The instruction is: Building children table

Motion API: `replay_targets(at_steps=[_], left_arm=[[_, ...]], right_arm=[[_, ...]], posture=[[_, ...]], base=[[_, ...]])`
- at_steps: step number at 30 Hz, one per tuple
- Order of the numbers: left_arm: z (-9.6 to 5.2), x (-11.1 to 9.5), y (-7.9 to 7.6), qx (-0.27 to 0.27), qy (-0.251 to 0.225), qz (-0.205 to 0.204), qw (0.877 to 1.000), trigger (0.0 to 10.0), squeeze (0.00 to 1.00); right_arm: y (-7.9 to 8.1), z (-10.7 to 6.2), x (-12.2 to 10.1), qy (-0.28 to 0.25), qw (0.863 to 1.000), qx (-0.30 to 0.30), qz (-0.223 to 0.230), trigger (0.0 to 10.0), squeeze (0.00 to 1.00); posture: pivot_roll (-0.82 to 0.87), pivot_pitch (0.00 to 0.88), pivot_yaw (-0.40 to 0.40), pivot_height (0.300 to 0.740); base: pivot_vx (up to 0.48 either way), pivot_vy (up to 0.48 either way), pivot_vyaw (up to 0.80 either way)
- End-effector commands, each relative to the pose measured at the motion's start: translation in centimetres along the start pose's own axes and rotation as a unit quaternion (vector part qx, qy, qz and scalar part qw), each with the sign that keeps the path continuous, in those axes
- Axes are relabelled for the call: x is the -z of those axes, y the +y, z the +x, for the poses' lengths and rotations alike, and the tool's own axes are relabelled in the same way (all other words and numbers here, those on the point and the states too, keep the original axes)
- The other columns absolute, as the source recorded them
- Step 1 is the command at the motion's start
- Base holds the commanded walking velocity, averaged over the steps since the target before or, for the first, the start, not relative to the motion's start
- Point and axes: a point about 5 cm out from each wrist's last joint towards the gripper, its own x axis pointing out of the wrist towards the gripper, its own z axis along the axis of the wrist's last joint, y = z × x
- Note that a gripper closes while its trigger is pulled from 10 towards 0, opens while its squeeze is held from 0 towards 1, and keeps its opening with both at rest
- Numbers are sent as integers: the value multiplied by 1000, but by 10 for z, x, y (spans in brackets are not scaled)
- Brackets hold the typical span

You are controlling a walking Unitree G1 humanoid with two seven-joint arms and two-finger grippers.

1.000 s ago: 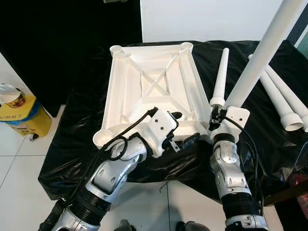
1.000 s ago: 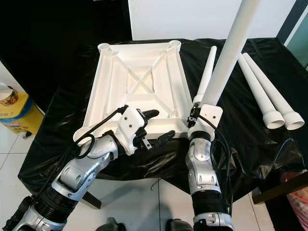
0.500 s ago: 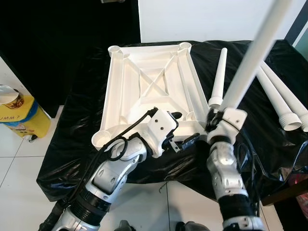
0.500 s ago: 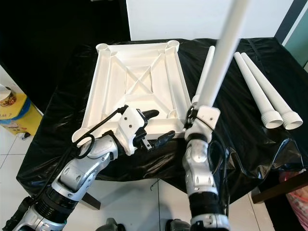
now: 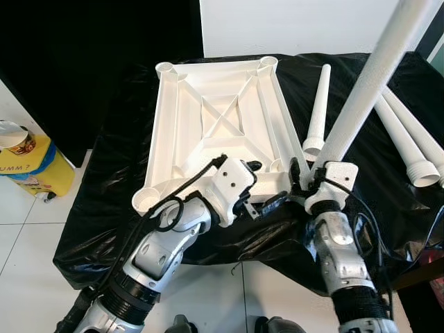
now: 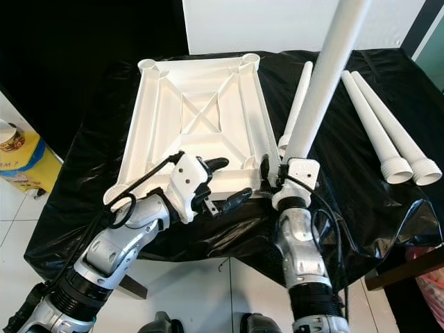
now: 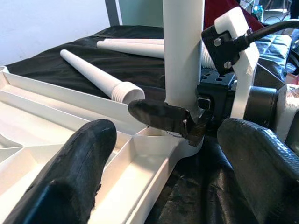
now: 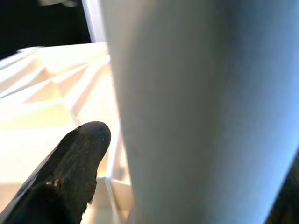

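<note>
A: Tabletop [image 5: 218,128] status?
B: Laid upside down on the black sheet [image 5: 118,208], ribs up, cross brace seen in the middle. Round leg sockets are seen at the corners.

A: Leg?
B: One white leg [image 5: 368,83] is standing upright between the right gripper's fingers at the tabletop's near right corner. The fingers are open around its lower end. The base is seen at the corner socket in the left wrist view; whether it is seated cannot be told.

A: Left gripper?
B: Left gripper [image 5: 262,186] is held at the tabletop's near edge, just beside that corner. Fingers [image 7: 79,158] are spread wide; nothing is gripped.

A: Spare parts?
B: One leg [image 5: 318,111] is laid flat just right of the tabletop. Two more legs [image 5: 413,149] are laid side by side farther right.

A: Surroundings?
B: A yellow bin [image 5: 31,166] is seen on the white tiled floor at far left.
</note>
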Motion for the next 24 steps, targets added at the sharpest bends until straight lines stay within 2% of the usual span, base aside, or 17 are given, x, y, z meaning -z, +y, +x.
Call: replay_targets(at_steps=[1,5,7,9,12,17,18,19,21,22,23,24], left_arm=[[-3,-2,-4,33,-3,6,999,10000,0],[-3,0,-6,45,2,7,999,10000,0],[-3,0,-6,45,2,7,999,10000,0],[-4,4,-9,58,14,13,998,10000,0],[-4,6,-11,66,22,18,997,10000,0],[-4,7,-11,69,26,21,997,10000,0],[-4,7,-11,70,27,22,997,10000,0],[-4,7,-11,70,28,23,997,10000,0],[-4,7,-11,70,28,23,997,10000,0],[-4,7,-10,69,28,24,997,10000,0],[-5,7,-10,68,28,24,997,10000,0],[-5,7,-9,67,28,25,997,10000,0]], right_arm=[[-2,5,-7,-15,999,-31,0,10000,0],[-9,10,-8,-10,998,-68,-13,10000,0],[-9,10,-8,-10,998,-68,-13,10000,0],[-13,15,-8,3,993,-114,-28,10000,0],[-16,18,-7,16,988,-149,-39,10000,0],[-18,20,-7,25,984,-170,-48,10000,0],[-19,21,-7,29,982,-179,-51,8196,0],[-21,22,-6,32,981,-185,-52,7176,0],[-21,22,-6,32,981,-185,-52,7176,0],[-22,23,-6,35,980,-191,-53,4784,0],[-23,23,-6,37,979,-193,-53,2863,0],[-24,23,-5,38,979,-193,-53,1373,0]], posture=[[36,101,27,740],[35,101,30,740],[35,101,30,740],[36,101,32,740],[36,102,35,740],[38,103,36,740],[38,104,37,740],[40,104,37,740],[40,104,37,740],[41,104,37,740],[42,103,38,740],[42,103,38,740]], base=[[0,0,0],[0,0,0],[0,0,0],[0,0,0],[0,0,0],[0,0,0],[0,0,0],[0,0,0],[0,0,0],[0,0,0],[0,0,0],[0,0,0]])
